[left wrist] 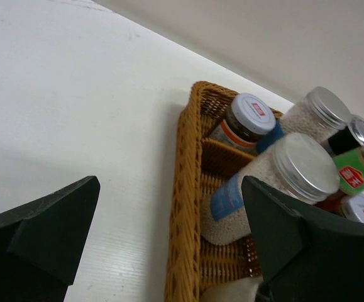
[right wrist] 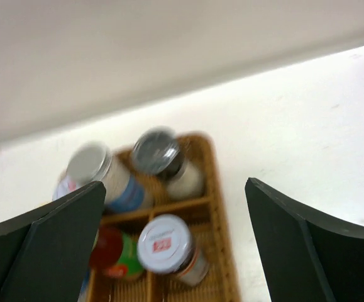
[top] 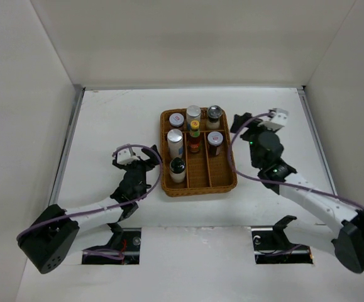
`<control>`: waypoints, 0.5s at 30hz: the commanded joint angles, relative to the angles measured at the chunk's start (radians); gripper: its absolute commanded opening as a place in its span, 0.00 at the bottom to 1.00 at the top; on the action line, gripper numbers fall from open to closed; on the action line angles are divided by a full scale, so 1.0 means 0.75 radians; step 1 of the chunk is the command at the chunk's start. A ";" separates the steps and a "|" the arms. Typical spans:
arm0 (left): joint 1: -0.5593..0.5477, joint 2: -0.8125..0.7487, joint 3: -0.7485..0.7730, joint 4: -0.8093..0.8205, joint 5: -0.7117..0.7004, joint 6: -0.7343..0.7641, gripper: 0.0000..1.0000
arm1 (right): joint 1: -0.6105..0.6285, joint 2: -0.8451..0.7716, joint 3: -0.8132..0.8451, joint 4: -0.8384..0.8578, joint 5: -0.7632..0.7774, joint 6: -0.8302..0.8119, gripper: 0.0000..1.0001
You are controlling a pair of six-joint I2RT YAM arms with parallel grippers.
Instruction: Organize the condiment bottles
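The condiment bottles all stand in a brown wicker divided tray (top: 229, 182). At the back are a white-lidded dark jar (top: 176, 119), a silver-lidded white jar (top: 193, 114) and a grey-lidded shaker (top: 214, 113). In the middle are a silver-lidded white jar (top: 175, 141), a slim red yellow-capped bottle (top: 195, 136) and a white-lidded dark jar (top: 215, 140). At the front is a black-capped pale bottle (top: 177, 168). My left gripper (top: 149, 170) is open and empty just left of the tray. My right gripper (top: 239, 126) is open and empty just right of the tray's back corner.
In the left wrist view the tray's left rim (left wrist: 185, 189) runs between my open fingers (left wrist: 49, 226), with the silver-lidded jar (left wrist: 307, 165) behind it. The right wrist view is blurred and shows the white-lidded jar (right wrist: 164, 242) and the grey-lidded shaker (right wrist: 155, 151). White walls enclose the table.
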 commanded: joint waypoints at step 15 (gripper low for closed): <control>0.452 -0.053 0.208 -0.834 0.238 -0.396 1.00 | -0.464 -0.045 -0.338 -0.020 -0.166 0.571 1.00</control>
